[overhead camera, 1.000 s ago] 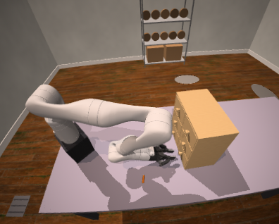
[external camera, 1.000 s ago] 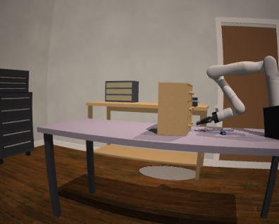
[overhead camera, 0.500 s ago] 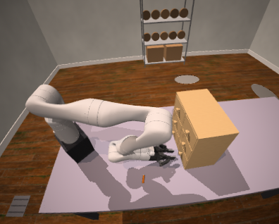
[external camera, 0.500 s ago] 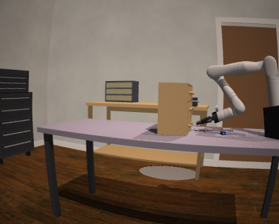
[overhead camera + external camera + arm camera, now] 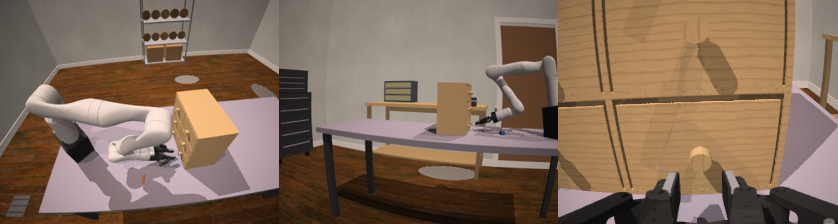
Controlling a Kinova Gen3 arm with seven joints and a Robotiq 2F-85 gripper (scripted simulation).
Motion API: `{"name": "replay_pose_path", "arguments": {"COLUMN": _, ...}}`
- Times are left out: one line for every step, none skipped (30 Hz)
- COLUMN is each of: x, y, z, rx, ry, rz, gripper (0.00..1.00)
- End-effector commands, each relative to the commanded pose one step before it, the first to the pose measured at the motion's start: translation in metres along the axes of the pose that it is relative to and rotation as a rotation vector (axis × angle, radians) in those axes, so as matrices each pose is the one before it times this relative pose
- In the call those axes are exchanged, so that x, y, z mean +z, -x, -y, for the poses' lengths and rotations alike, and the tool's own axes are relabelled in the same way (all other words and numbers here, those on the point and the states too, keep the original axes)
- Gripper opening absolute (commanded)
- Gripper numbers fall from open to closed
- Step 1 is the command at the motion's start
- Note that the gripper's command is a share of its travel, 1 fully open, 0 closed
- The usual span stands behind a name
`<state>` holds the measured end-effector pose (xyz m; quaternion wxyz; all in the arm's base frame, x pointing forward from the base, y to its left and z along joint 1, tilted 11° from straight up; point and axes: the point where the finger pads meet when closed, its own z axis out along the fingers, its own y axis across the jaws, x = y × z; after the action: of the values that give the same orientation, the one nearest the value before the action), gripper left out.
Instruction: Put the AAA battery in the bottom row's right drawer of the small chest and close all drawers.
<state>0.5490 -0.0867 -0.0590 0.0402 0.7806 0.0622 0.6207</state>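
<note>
Battery (image 5: 143, 179) first: the small orange AAA cell lies on the worktop toward its near edge, well apart from the chest and untouched. You have not picked it up.

Just beyond it, your gripper (image 5: 699, 192) hangs low over the table, pointing at the chest front. Its fingers stand partly open with nothing between them. They straddle the line of the round wooden knob (image 5: 699, 157) on the bottom right drawer (image 5: 698, 142), with the knob just ahead of the tips and not yet between them.

Farther on, the small chest (image 5: 208, 116) stands toward the far right of the worktop, all drawers looking pushed in.

What could go wrong from here:
- If you drive forward off-centre, a fingertip could strike the drawer face and shove the whole chest back or turn it.
- If you close before the knob sits between the pads, you will likely pinch air or slip off.
- If you pull too far, the loose tray could droop or come right out.
- The gripper sits close to the table; dipping lower may scrape it.
</note>
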Motion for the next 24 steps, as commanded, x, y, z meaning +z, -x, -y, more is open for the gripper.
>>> {"name": "replay_pose_path", "arguments": {"x": 0.00022, "y": -0.00094, "z": -0.00011, "rx": -0.00020, "ry": 0.00009, "rz": -0.00162, "gripper": 0.33}}
{"name": "replay_pose_path", "arguments": {"x": 0.00000, "y": 0.00000, "z": 0.00000, "rx": 0.00000, "ry": 0.00000, "rz": 0.00000, "gripper": 0.33}}
{"name": "replay_pose_path", "arguments": {"x": 0.00000, "y": 0.00000, "z": 0.00000, "rx": 0.00000, "ry": 0.00000, "rz": 0.00000, "gripper": 0.33}}
{"name": "replay_pose_path", "arguments": {"x": 0.00000, "y": 0.00000, "z": 0.00000, "rx": 0.00000, "ry": 0.00000, "rz": 0.00000, "gripper": 0.33}}
{"name": "replay_pose_path", "arguments": {"x": 0.00000, "y": 0.00000, "z": 0.00000, "rx": 0.00000, "ry": 0.00000, "rz": 0.00000, "gripper": 0.33}}
{"name": "replay_pose_path", "arguments": {"x": 0.00000, "y": 0.00000, "z": 0.00000, "rx": 0.00000, "ry": 0.00000, "rz": 0.00000, "gripper": 0.33}}
{"name": "replay_pose_path", "arguments": {"x": 0.00001, "y": 0.00000, "z": 0.00000, "rx": 0.00000, "ry": 0.00000, "rz": 0.00000, "gripper": 0.33}}
{"name": "replay_pose_path", "arguments": {"x": 0.00000, "y": 0.00000, "z": 0.00000, "rx": 0.00000, "ry": 0.00000, "rz": 0.00000, "gripper": 0.33}}
{"name": "replay_pose_path", "arguments": {"x": 0.00000, "y": 0.00000, "z": 0.00000, "rx": 0.00000, "ry": 0.00000, "rz": 0.00000, "gripper": 0.33}}
{"name": "replay_pose_path", "arguments": {"x": 0.00004, "y": -0.00002, "z": 0.00000, "rx": 0.00000, "ry": 0.00000, "rz": 0.00000, "gripper": 0.33}}
{"name": "replay_pose_path", "arguments": {"x": 0.00011, "y": -0.00004, "z": 0.00000, "rx": 0.00000, "ry": 0.00000, "rz": 0.00000, "gripper": 0.33}}
{"name": "replay_pose_path", "arguments": {"x": 0.00021, "y": -0.00007, "z": 0.00000, "rx": 0.00000, "ry": 0.00000, "rz": 0.00000, "gripper": 0.33}}
{"name": "replay_pose_path", "arguments": {"x": 0.00033, "y": -0.00012, "z": 0.00000, "rx": 0.00000, "ry": 0.00000, "rz": 0.00000, "gripper": 0.33}}
{"name": "replay_pose_path", "arguments": {"x": 0.00046, "y": -0.00016, "z": 0.00000, "rx": 0.00000, "ry": 0.00000, "rz": 0.00000, "gripper": 0.33}}
{"name": "replay_pose_path", "arguments": {"x": 0.00060, "y": -0.00021, "z": 0.00000, "rx": 0.00000, "ry": 0.00000, "rz": 0.00000, "gripper": 0.33}}
{"name": "replay_pose_path", "arguments": {"x": 0.00074, "y": -0.00027, "z": 0.00000, "rx": 0.00000, "ry": 0.00000, "rz": 0.00000, "gripper": 0.33}}
{"name": "replay_pose_path", "arguments": {"x": 0.00088, "y": -0.00032, "z": 0.00000, "rx": 0.00000, "ry": 0.00000, "rz": 0.00000, "gripper": 0.33}}
{"name": "replay_pose_path", "arguments": {"x": 0.00103, "y": -0.00038, "z": 0.00000, "rx": 0.00001, "ry": 0.00001, "rz": 0.00000, "gripper": 0.33}}
{"name": "replay_pose_path", "arguments": {"x": 0.00116, "y": -0.00042, "z": 0.00000, "rx": -0.00001, "ry": 0.00000, "rz": 0.00000, "gripper": 0.33}}
{"name": "replay_pose_path", "arguments": {"x": 0.00129, "y": -0.00046, "z": 0.00000, "rx": -0.00001, "ry": 0.00000, "rz": 0.00000, "gripper": 0.33}}
{"name": "replay_pose_path", "arguments": {"x": 0.00140, "y": -0.00051, "z": 0.00000, "rx": 0.00000, "ry": 0.00000, "rz": 0.00000, "gripper": 0.33}}
{"name": "replay_pose_path", "arguments": {"x": 0.00150, "y": -0.00055, "z": 0.00000, "rx": 0.00001, "ry": 0.00000, "rz": 0.00000, "gripper": 0.33}}
{"name": "replay_pose_path", "arguments": {"x": 0.00158, "y": -0.00057, "z": 0.00000, "rx": -0.00001, "ry": -0.00001, "rz": 0.00000, "gripper": 0.33}}
{"name": "replay_pose_path", "arguments": {"x": 0.00164, "y": -0.00060, "z": 0.00000, "rx": 0.00000, "ry": 0.00000, "rz": 0.00000, "gripper": 0.33}}
